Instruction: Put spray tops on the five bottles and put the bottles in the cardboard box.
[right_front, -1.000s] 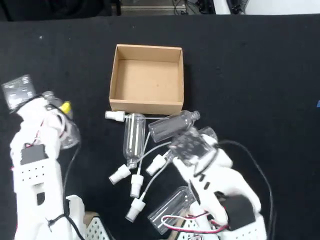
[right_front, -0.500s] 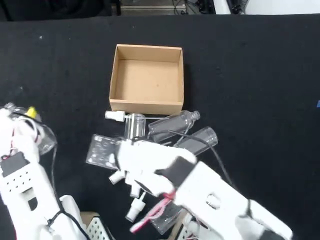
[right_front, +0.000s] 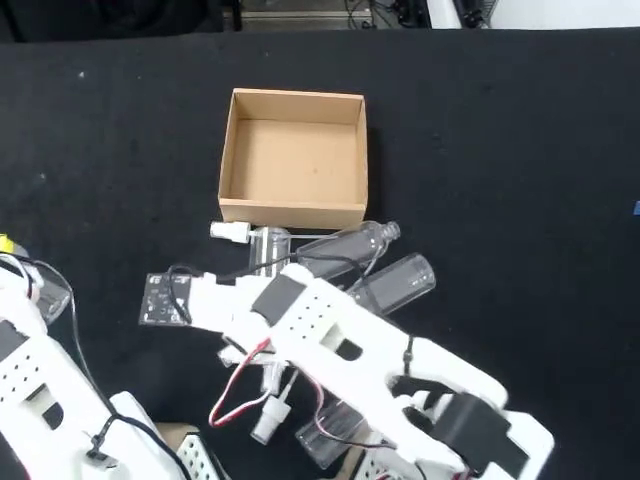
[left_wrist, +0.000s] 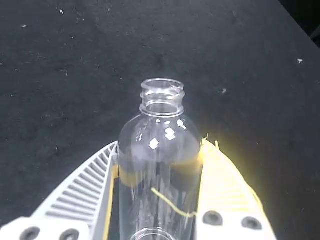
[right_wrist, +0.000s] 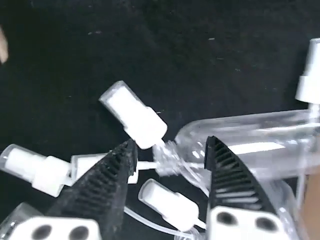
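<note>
My left gripper (left_wrist: 160, 165) is shut on a clear bottle (left_wrist: 161, 145) with an open neck and no spray top. In the high view that bottle (right_front: 50, 297) is at the table's far left edge. My right gripper (right_wrist: 170, 143) is open, its black fingers on either side of the neck of a lying clear bottle (right_wrist: 250, 135). Loose white spray tops (right_wrist: 135, 117) lie around the neck. The right arm (right_front: 320, 320) stretches across the pile and hides part of it. The cardboard box (right_front: 292, 213) stands with nothing in it, just beyond the pile.
Two more clear bottles (right_front: 345, 248) (right_front: 400, 280) lie in front of the box, and another bottle (right_front: 325, 435) lies near the front edge. A spray top (right_front: 230, 231) rests by the box's front left corner; others (right_front: 270, 415) lie under the arm.
The right arm has swung left across the pile of bottles and tops. The left arm has carried its bottle left and toward the front, to the table's left edge.
</note>
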